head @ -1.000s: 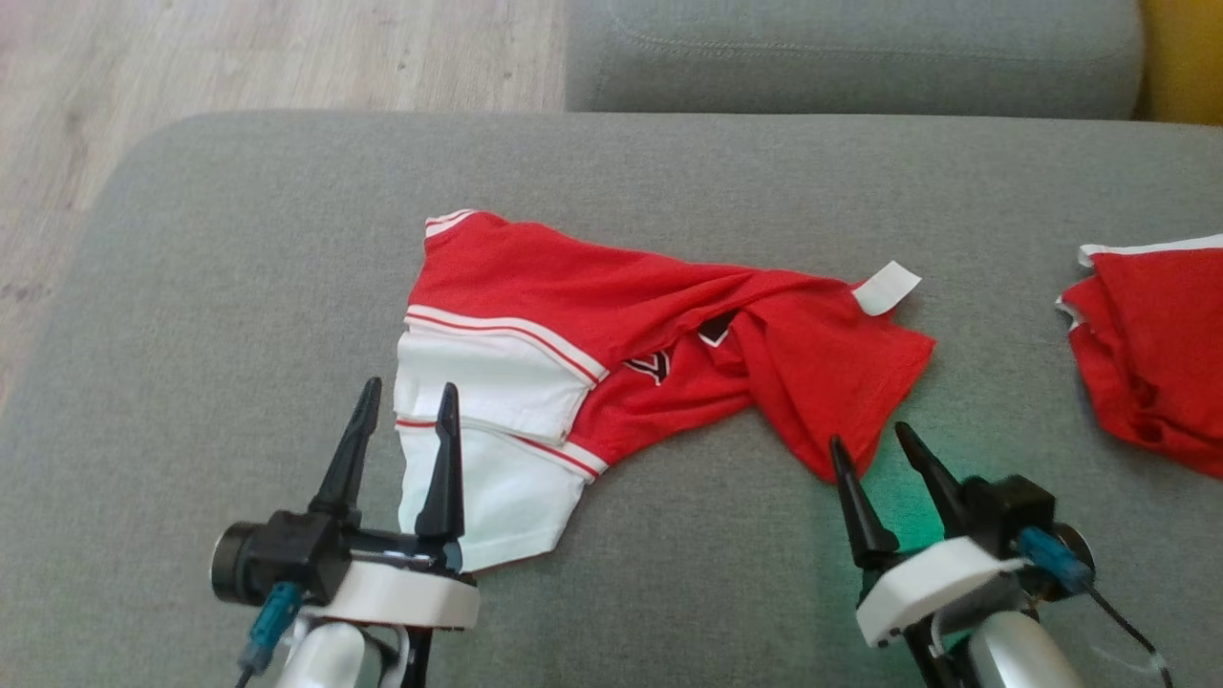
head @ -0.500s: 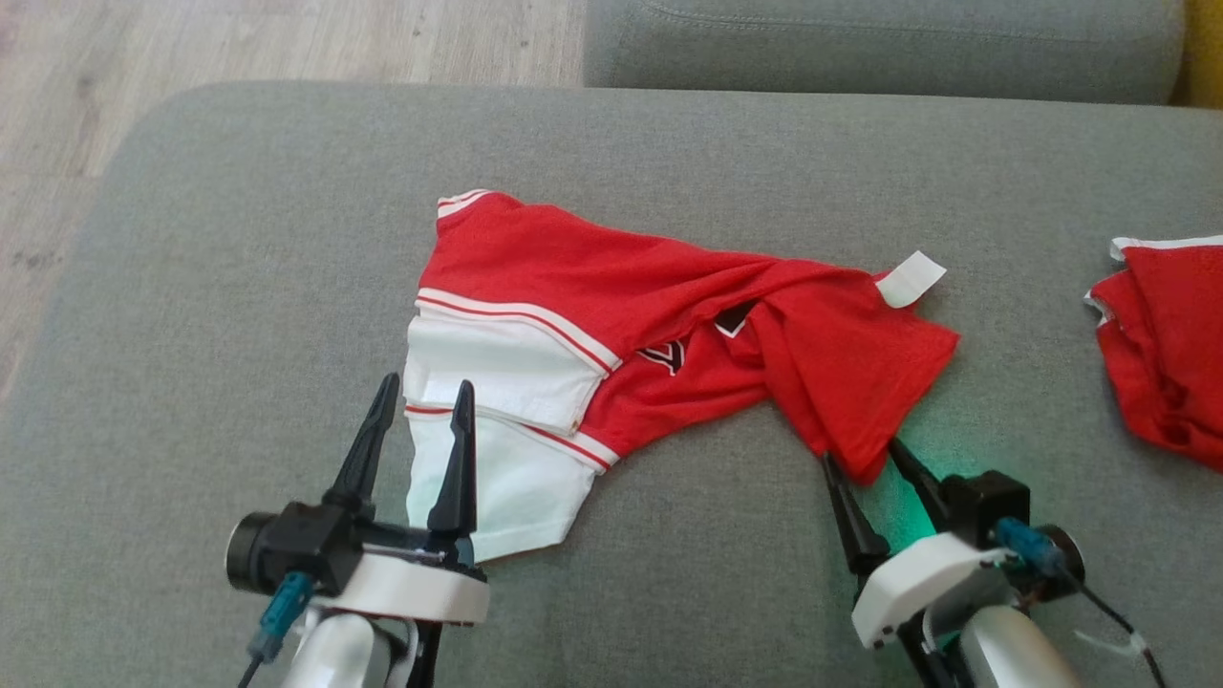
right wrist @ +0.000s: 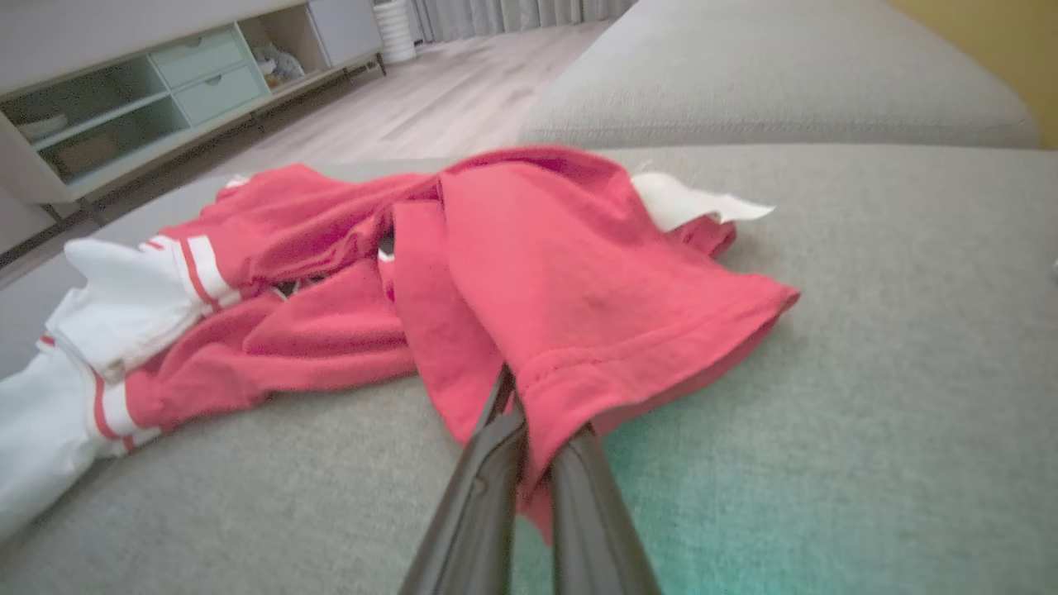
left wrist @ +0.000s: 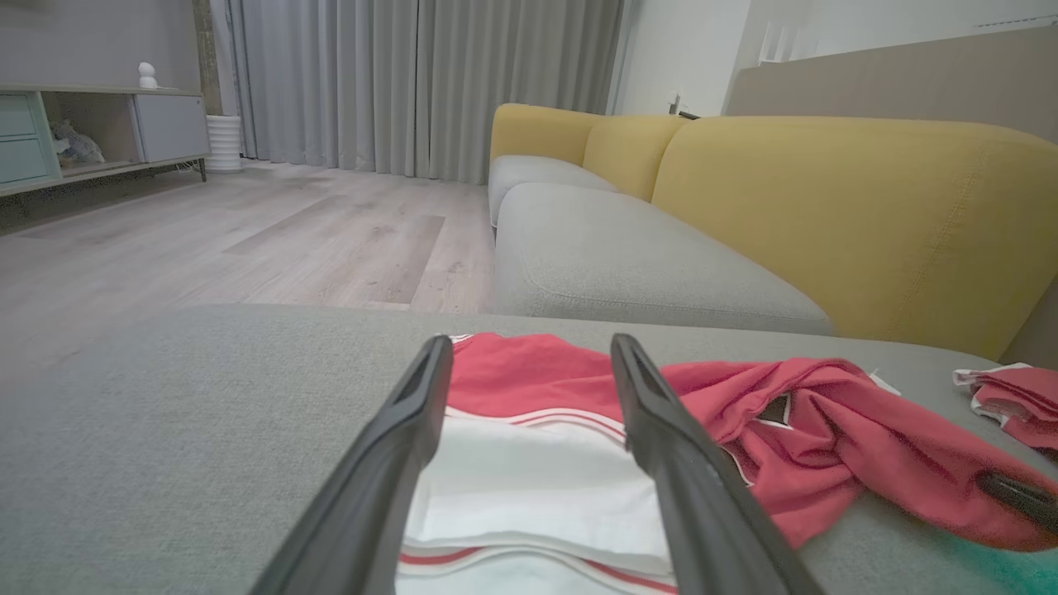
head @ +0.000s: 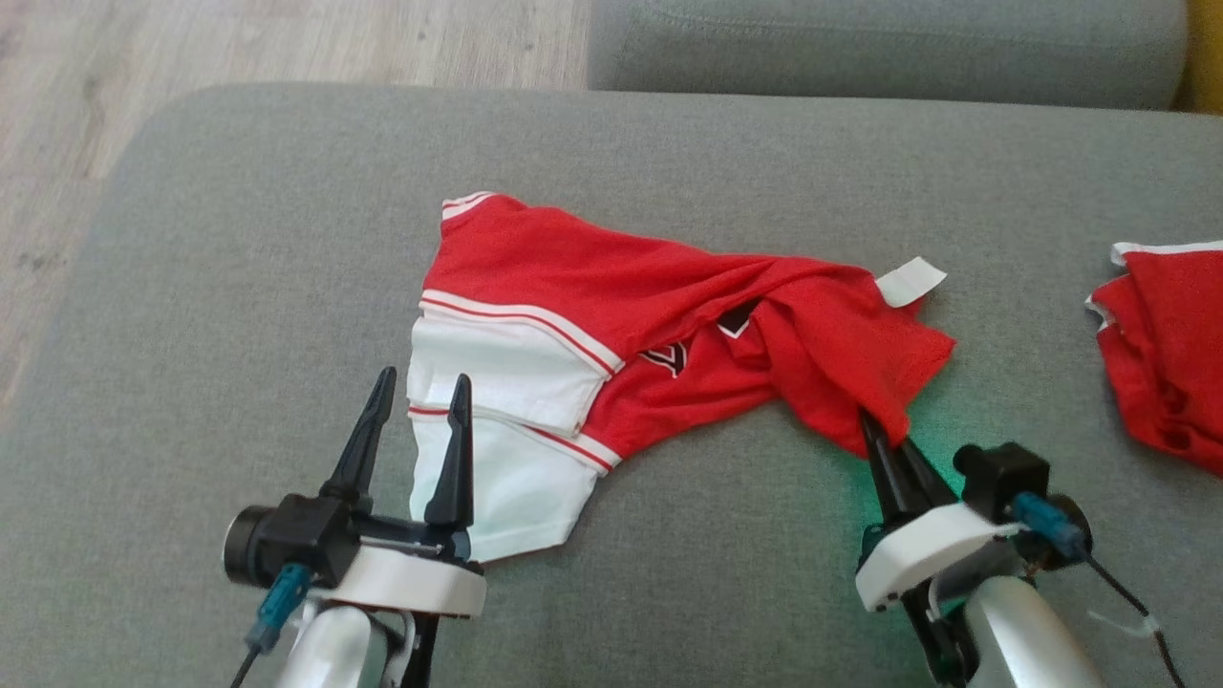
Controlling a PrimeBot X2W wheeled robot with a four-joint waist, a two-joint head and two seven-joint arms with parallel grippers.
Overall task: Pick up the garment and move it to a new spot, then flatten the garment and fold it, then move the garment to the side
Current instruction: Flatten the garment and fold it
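Observation:
A red and white garment [head: 621, 325] lies crumpled across the grey sofa seat [head: 239, 287], white sleeves at its left end, red hem at its right. My right gripper [head: 874, 430] is shut on the garment's red hem corner [right wrist: 545, 388], its fingers pinching the cloth. My left gripper [head: 416, 397] stands open at the white sleeve edge [left wrist: 529, 487], one finger over the white cloth and one on the bare seat, with the sleeve showing between the fingers [left wrist: 653, 430].
A second red garment [head: 1161, 344] lies at the seat's right edge. Another grey cushion [head: 879, 43] sits beyond, with yellow backrests [left wrist: 826, 198] to the right. Wooden floor [head: 239, 38] lies past the seat's far left edge.
My right gripper moved forward onto the red hem corner and shut on it, bunching the cloth slightly. The left gripper stayed open in place. The head camera shifted a little.

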